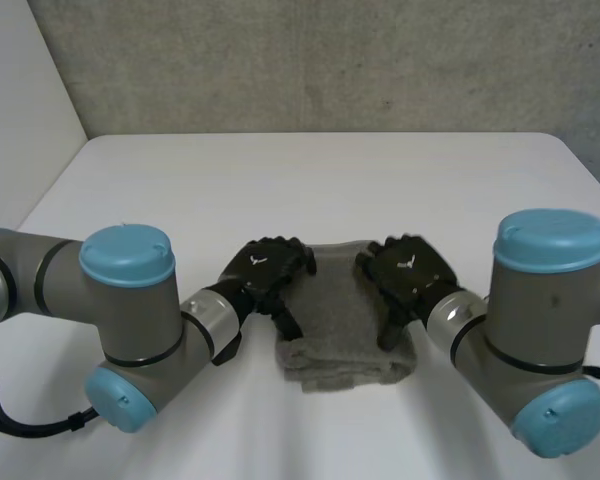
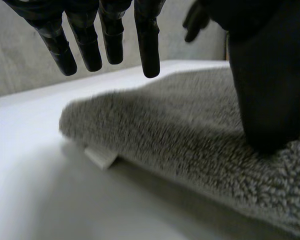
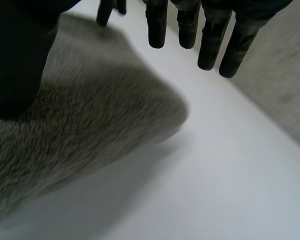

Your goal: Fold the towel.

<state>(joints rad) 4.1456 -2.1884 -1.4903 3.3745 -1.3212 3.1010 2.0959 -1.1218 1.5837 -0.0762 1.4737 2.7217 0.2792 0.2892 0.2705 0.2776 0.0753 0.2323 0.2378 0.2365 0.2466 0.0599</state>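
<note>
A grey towel (image 1: pixel 345 325) lies folded into a thick small stack on the white table (image 1: pixel 310 190), near its front. My left hand (image 1: pixel 265 270) is over the towel's left edge and my right hand (image 1: pixel 412 272) over its right edge. In the left wrist view the left hand's fingers (image 2: pixel 107 35) hang straight above the towel's corner (image 2: pixel 190 135) without touching it, while its thumb (image 2: pixel 270 100) rests on the pile. The right hand's fingers (image 3: pixel 190 25) are likewise straight and clear of the towel (image 3: pixel 100 115), with the thumb (image 3: pixel 15 65) down on it. Both hands are open.
A white label (image 2: pixel 100 157) sticks out from under the towel's corner by the left hand. A grey wall rises behind the table's far edge. My two arms flank the towel at the front.
</note>
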